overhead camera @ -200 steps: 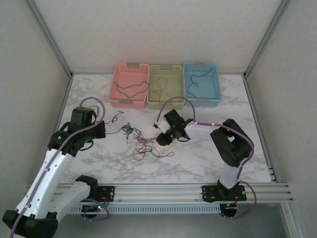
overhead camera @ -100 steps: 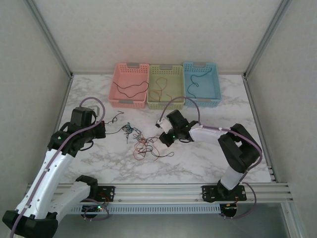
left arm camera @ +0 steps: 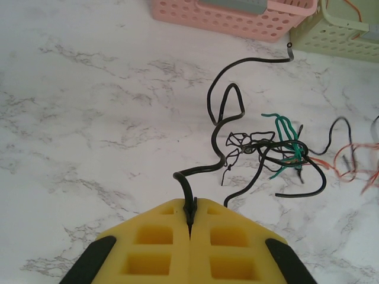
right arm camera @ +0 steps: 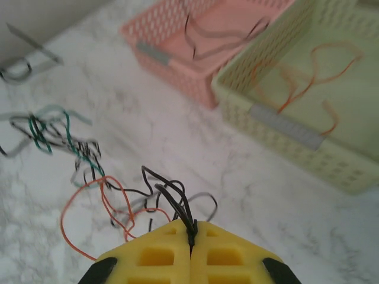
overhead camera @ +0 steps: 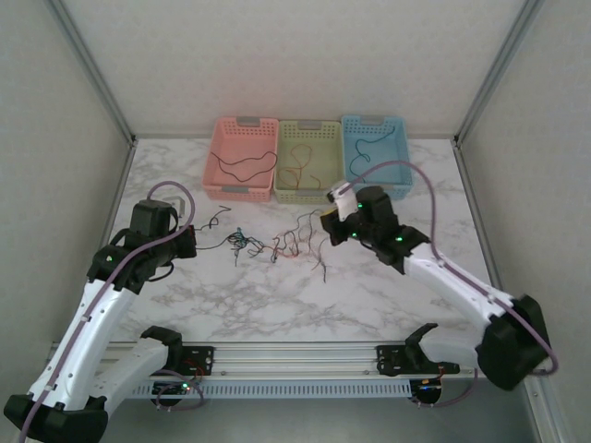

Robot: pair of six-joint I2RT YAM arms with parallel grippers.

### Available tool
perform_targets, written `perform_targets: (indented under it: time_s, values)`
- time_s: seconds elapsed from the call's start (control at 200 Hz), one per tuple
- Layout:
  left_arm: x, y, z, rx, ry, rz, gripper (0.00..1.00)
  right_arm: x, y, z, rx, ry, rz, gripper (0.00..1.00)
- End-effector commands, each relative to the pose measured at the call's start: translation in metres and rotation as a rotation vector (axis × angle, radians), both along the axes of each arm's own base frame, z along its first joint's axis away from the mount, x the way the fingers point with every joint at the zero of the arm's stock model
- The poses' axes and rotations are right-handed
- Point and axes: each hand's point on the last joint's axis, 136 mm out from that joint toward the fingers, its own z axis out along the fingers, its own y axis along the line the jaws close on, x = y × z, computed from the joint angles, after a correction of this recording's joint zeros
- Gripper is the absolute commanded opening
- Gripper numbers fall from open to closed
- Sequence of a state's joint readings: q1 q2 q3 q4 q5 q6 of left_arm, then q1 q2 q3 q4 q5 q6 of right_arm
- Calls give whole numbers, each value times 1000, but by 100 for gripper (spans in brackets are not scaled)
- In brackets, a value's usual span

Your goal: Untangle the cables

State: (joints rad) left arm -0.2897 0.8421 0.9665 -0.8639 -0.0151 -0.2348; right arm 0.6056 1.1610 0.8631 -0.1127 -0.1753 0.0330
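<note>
**Cables [overhead camera: 277,247] pinched from both sides**

The left claw [left arm camera: 190,208] is clamped on a black wire [left arm camera: 209,100] that curls ahead of it into the cables. These lie between both claws. The right claw [right arm camera: 190,229] squeezes several black strands [right arm camera: 180,204] rising from them.

Both arms extended forward, left end effector [left arm camera: 190,208] and right end effector [right arm camera: 190,229] pinched closed.

Left gripper [left arm camera: 190,220] clamped on black cable [left arm camera: 186,184], yellow pads pressed together. Cable looped ahead, joined to tangle of cables [left arm camera: 284,148] ahead-right: black, green, orange. Pink basket [left arm camera: 234,15] set far ahead, green basket [left arm camera: 340,36] far ahead-right.
</note>
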Motion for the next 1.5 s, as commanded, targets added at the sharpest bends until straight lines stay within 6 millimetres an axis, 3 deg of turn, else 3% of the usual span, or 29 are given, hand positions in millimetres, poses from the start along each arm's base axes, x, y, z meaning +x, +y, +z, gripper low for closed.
perform_targets:
  time_s: [0.0, 0.195, 0.305, 0.38, 0.44, 0.516, 0.781, 0.906, 1.086, 1.231, 1.377, 1.497]
  values:
    - [1, 1, 5, -8, -24, -5, 0, -1, -14, 69, 135, -86, -60, 0]
    - [2, -1, 3, -13, -13, -9, 0, -13, -41, 160, 261, -241, -140, 0]
    - [2, 0, 4, -9, -17, -6, 0, -18, -72, 197, 315, -310, -260, 0]
    - [1, 1, 4, -5, -18, -1, 0, -20, -94, 210, 334, -335, -353, 0]
    - [1, 2, 5, -4, -23, 3, 0, -19, -109, 207, 327, -319, -429, 0]
    - [1, 2, 5, -3, -23, 3, 0, -18, -114, 193, 292, -290, -444, 0]
    - [3, 1, 1, -1, -8, 0, 0, -2, -131, 80, 162, -65, -574, 0]
    - [3, 1, 0, -1, -5, 0, 0, 0, -125, 48, 176, 10, -555, 0]
    - [4, -2, -4, -5, 14, -10, 0, 2, -112, 42, 213, 22, -498, 0]
    - [7, -14, -16, -35, 77, -51, 0, 2, -108, 48, 231, 16, -475, 0]
    - [9, -33, -19, -82, 132, -95, 0, 0, -99, 64, 284, 22, -433, 0]
    - [14, -63, -10, -117, 98, -142, 0, -5, -89, 90, 339, 23, -378, 0]
